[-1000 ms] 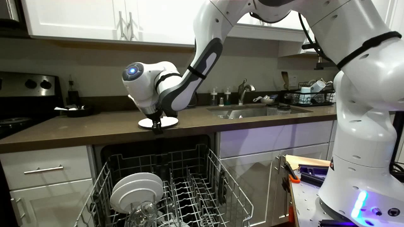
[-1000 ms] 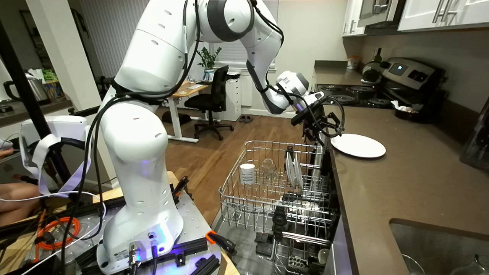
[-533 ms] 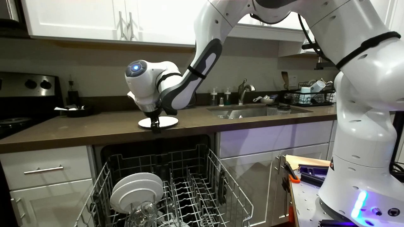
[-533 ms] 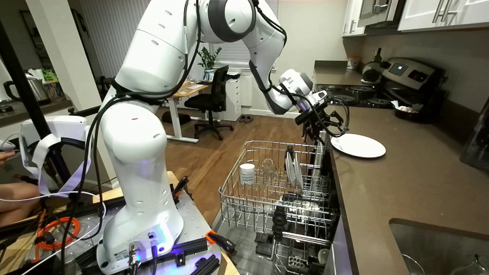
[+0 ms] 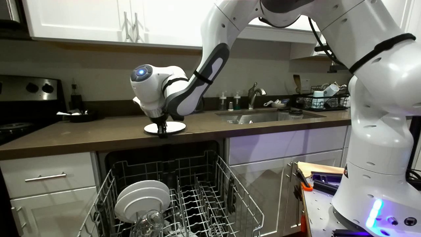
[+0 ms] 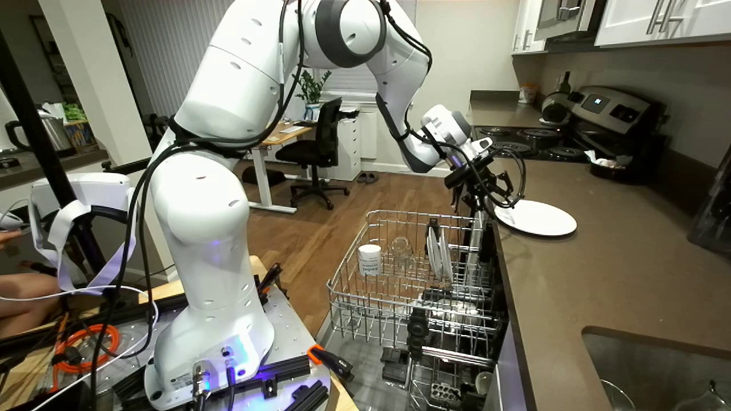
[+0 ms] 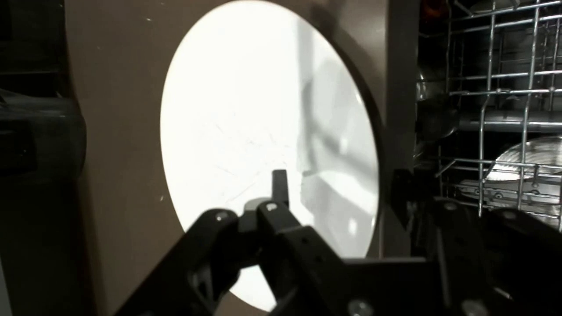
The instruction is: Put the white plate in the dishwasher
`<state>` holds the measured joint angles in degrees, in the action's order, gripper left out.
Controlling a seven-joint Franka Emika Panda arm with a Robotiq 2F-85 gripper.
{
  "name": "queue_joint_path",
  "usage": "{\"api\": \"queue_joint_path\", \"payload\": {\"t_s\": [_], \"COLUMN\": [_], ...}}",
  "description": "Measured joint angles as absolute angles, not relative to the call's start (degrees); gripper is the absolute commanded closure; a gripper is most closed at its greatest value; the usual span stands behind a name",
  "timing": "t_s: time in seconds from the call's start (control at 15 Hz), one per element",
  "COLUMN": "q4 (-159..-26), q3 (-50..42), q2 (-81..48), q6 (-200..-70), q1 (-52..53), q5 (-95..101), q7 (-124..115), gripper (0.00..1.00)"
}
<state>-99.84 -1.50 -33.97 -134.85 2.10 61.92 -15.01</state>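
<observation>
white, round, glossy plate (image 6: pixel 537 218) lies flat on the brown worktop (image 6: pixel 605 268), near its front edge, above the dishwasher (image 5: pixel 197 149). black fingers (image 7: pixel 280 188) stand well apart with nothing gripped, one over the plate, the other off it by the worktop's edge; contact cannot be told. the dishwasher's pale grey wire rack (image 5: pixel 210 200), pulled out, carries white plates (image 5: pixel 141 202) leaning upright, a clear glass (image 5: pixel 151 220) and a white printed cup (image 6: pixel 369 261). white cups (image 5: pixel 318 99) sit in a black wire basket (image 5: pixel 304 103); clear glassware (image 6: pixel 708 399) in the grey sink (image 6: pixel 657 348).
</observation>
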Motion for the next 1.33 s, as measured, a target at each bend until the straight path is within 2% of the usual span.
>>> {"api": "queue_joint_path", "payload": {"t_s": [0.27,0.4,0.93,1.33], "q4": [-99.79,-99.79,-99.68,-100.43], "q3": [-1.29,-1.26,-2.06,-3.42], "q2": [-34.26,-34.11,-33.30,-33.16], "q6": [-134.76,-134.61,-134.98,-135.55], "q1": [2.31,2.57,3.40,5.03], "q5": [58.69,58.49,59.92,68.16], "q7": [-13.51,-13.45,-14.13,-22.97], "gripper": [0.91,0.96,0.97,0.98]}}
